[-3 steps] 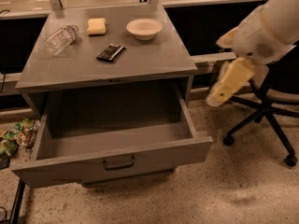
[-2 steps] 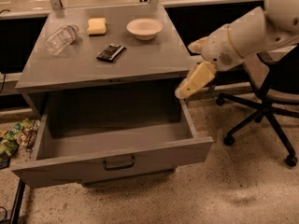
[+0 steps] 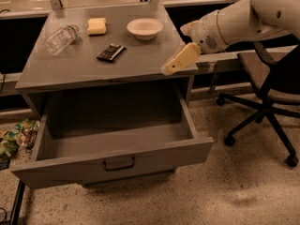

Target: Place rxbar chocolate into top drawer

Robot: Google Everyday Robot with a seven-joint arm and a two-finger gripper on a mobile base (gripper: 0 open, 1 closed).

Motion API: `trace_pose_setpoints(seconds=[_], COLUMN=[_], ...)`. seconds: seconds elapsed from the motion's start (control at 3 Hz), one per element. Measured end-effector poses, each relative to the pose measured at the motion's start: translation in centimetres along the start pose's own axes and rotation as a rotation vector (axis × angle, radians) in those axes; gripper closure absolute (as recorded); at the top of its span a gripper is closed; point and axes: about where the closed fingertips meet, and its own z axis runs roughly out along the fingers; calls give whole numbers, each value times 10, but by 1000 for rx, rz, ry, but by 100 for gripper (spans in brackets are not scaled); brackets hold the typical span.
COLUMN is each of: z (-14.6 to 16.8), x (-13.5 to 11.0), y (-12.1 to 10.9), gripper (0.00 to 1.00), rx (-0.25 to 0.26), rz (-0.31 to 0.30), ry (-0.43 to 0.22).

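Observation:
The rxbar chocolate (image 3: 111, 52), a flat black-wrapped bar, lies on the grey cabinet top (image 3: 84, 69), left of centre. The top drawer (image 3: 117, 159) is pulled fully open below, with a dark handle on its front and nothing visible inside. My gripper (image 3: 168, 69) hangs at the end of the white arm, over the right front corner of the cabinet top, to the right of the bar and apart from it. It holds nothing that I can see.
On the cabinet top are a clear plastic bottle (image 3: 61, 38) on its side at the left, a yellow sponge block (image 3: 97, 26) and a white bowl (image 3: 145, 28) at the back. A black office chair (image 3: 267, 93) stands at the right. Snack packets (image 3: 14, 137) lie on the floor at the left.
My arm has swung left from beside the cabinet, and the gripper has moved to the right front corner of the cabinet top. The bar and drawer have not moved.

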Motion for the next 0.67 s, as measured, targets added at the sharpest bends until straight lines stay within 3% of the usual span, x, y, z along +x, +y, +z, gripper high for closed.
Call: trace_pose_setpoints(seconds=[0.33,0.67], z=[47,103], x=[14,10], y=[9,-11], gripper=[0,0], rx=[-50,-44], rz=[102,162], ry=[-64,-146])
